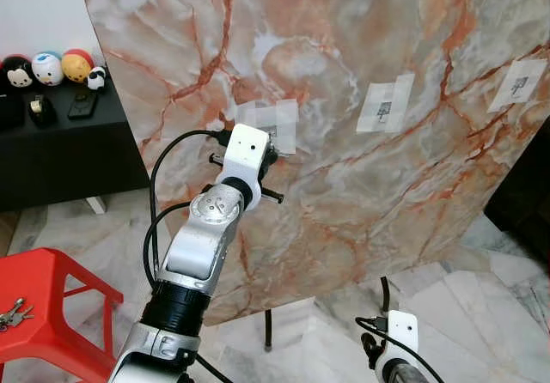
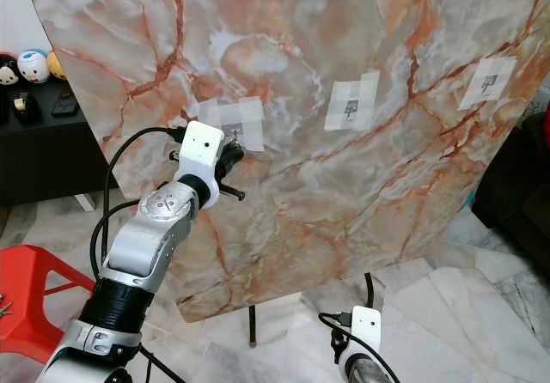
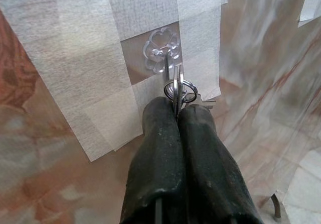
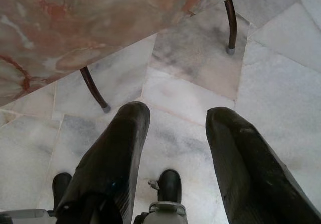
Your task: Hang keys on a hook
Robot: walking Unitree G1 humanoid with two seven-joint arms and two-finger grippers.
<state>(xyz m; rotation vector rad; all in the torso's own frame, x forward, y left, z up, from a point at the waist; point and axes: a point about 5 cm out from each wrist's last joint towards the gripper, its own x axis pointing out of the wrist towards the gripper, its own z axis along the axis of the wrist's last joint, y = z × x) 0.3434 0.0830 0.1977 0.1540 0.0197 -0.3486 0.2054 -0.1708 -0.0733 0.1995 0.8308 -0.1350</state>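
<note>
Left tool: my left tool [image 3: 176, 114] is raised against the tilted orange-veined marble tabletop [image 1: 412, 203], its two black fingers [image 3: 159, 148] pressed together, pinching the silver key ring with keys [image 3: 179, 89].
Keys: the ring touches the small clear flower-shaped plastic hook [image 3: 161, 50], which is taped under white translucent strips [image 3: 75, 58] near the tabletop's left edge.
Other hooks: two more taped hooks [image 1: 385, 106] sit further toward the right edge.
Right tool: my right tool [image 4: 173, 128] hangs low over the pale marble floor [image 4: 281, 58], fingers spread.
Stool: a red plastic stool [image 1: 51, 301] carries another bunch of keys [image 1: 12, 314].
</note>
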